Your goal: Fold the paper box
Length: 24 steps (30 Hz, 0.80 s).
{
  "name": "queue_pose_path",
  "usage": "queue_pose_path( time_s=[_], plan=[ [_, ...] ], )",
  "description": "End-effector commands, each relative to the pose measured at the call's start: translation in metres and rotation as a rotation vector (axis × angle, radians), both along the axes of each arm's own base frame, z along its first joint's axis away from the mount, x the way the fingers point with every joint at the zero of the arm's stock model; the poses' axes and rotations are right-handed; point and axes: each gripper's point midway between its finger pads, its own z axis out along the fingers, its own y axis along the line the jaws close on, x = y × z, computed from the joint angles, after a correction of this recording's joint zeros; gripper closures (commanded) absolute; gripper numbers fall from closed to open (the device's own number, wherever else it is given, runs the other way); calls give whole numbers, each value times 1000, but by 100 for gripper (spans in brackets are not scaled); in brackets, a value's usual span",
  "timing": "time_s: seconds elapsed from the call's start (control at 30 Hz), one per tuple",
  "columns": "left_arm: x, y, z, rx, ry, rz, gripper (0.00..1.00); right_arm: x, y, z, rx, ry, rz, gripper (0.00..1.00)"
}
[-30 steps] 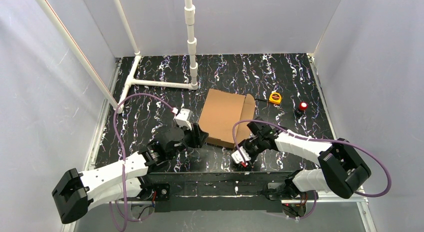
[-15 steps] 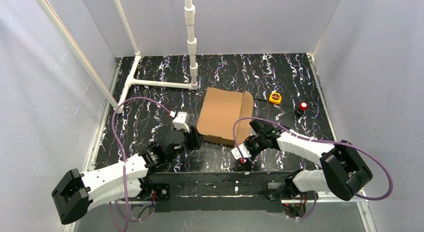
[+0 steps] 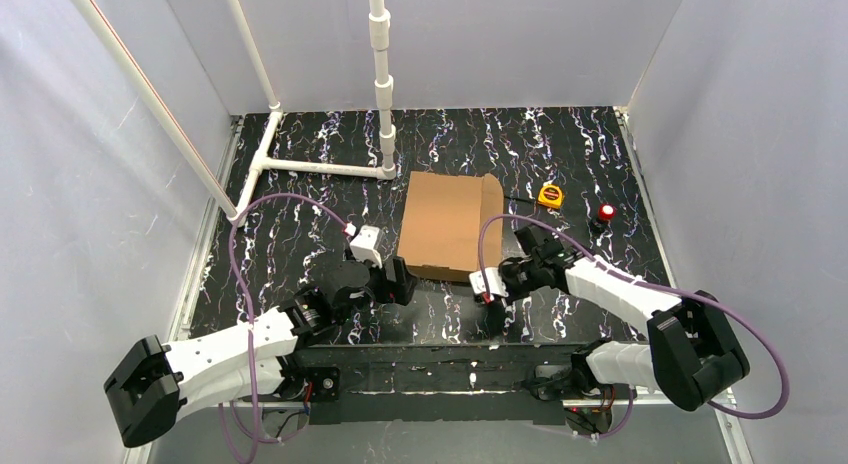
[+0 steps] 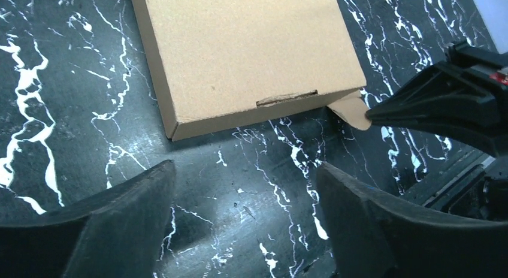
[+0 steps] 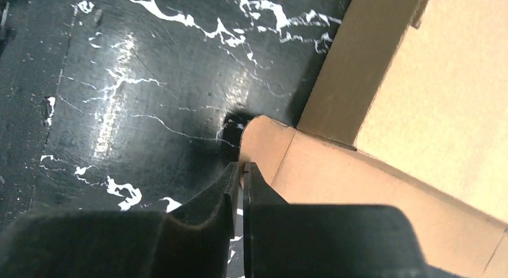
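Paper box (image 3: 445,224), the plain brown corrugated cardboard one: where does it sit from above? (Desk)

It lies flat in the middle of the black white-veined tabletop (image 3: 300,194), with bare table to its left and beyond its far edge. A white plastic pipe frame (image 3: 382,94) stands past its far left corner. A small orange tape measure (image 3: 550,195) and a red button (image 3: 606,212) lie near its right side, apart from it. My left gripper (image 3: 393,284) is just off the near left corner and my right gripper (image 3: 480,278) is at the near right corner. (Me)

Left wrist? (Desk)

I see my left fingers (image 4: 132,212) spread wide with nothing between them. Bare table lies ahead, and the box's near wall is just beyond it. That wall is shallow, with a short slit (image 4: 286,98) along its top edge, and the lid panel lies flat. The right gripper's tip meets a small rounded tab (image 4: 350,107) poking out from the corner. (Me)

Right wrist? (Desk)

My fingers are pressed almost together, pinching that tab's edge. The box is to the right and open table to the left. (Me)
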Motion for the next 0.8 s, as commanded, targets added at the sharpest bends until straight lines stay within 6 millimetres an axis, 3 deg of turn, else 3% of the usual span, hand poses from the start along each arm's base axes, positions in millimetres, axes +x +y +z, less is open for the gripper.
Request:
queue_pose_path(
  time_s=[0.0, 0.17, 0.3, 0.33, 0.4, 0.6, 0.77],
  plan=[
    [1, -1, 6, 6, -23, -25, 6, 15, -4, 15, 37, 21, -103, 85],
    [5, -1, 13, -63, 13, -11, 2, 27, -14, 15, 66, 46, -207, 77],
    [7, -7, 14, -160, 122, 1, 2, 28, -9, 16, 102, 77, -239, 64],
    [9, -15, 19, -235, 201, 7, 2, 26, -8, 14, 113, 79, -229, 56],
    [13, -16, 23, -255, 209, 23, 2, 20, -10, 9, 101, 73, -194, 50],
    [18, -11, 21, -263, 209, 55, 2, 11, -10, -1, 87, 34, -99, 43],
    [18, -5, 15, -269, 219, 79, 2, 1, -12, -6, 73, 14, -28, 31]
  ],
)
